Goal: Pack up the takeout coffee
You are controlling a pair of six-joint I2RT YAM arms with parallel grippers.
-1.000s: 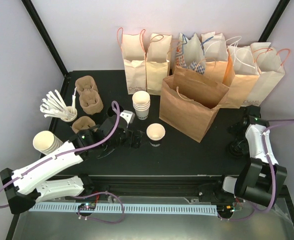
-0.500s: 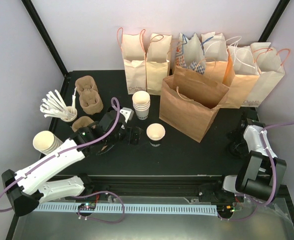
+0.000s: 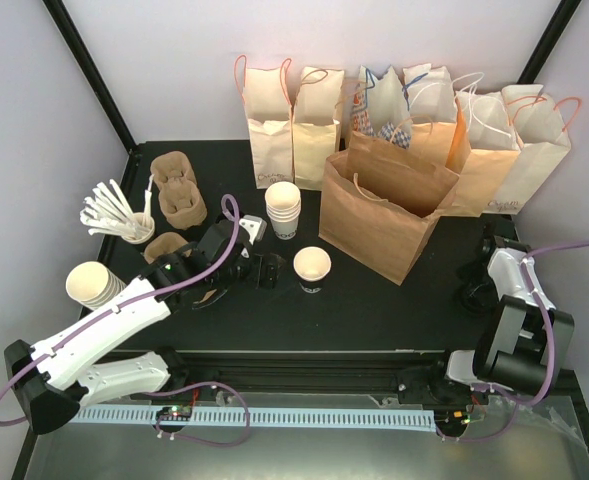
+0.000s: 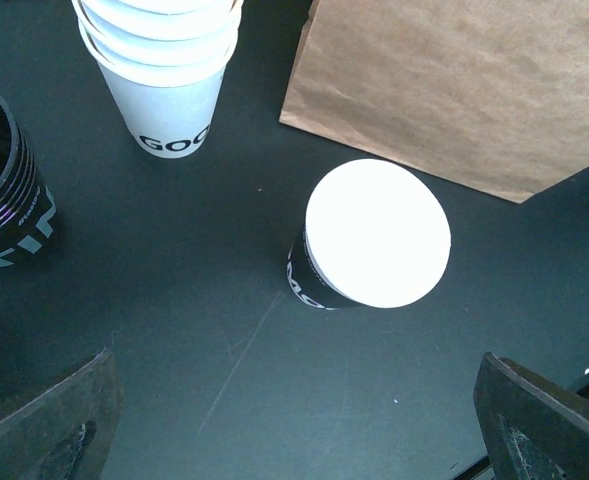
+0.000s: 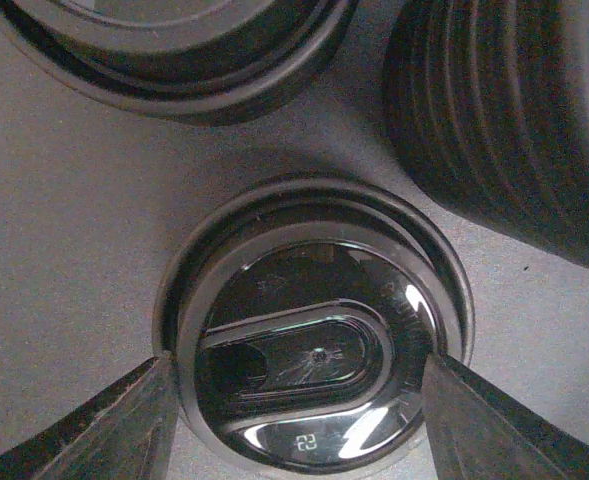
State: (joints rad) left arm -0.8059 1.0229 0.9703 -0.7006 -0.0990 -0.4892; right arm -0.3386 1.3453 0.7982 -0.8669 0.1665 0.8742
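Observation:
The takeout coffee (image 3: 312, 266) is a small paper cup with a black band. It stands open-topped in front of the brown bag, and its white mouth (image 4: 377, 233) fills the middle of the left wrist view. My left gripper (image 3: 271, 272) hovers just left of the cup, open wide (image 4: 294, 430), with only bare table between its fingers (image 4: 44, 430). My right gripper (image 3: 472, 288) points straight down at the table's right edge. Its fingers (image 5: 124, 430) press on either side of a glossy black lid (image 5: 314, 350).
Several brown paper bags (image 3: 404, 110) line the back, and an open one (image 3: 389, 205) stands forward. A stack of white cups (image 3: 283, 208) is behind the coffee. Pulp carriers (image 3: 177, 188), stirrers (image 3: 119, 215) and more cups (image 3: 92, 283) sit left. Other black lid stacks (image 5: 514, 120) crowd the right gripper.
My right gripper's fingers have drawn in onto the black lid. The left gripper has barely moved, still wide open.

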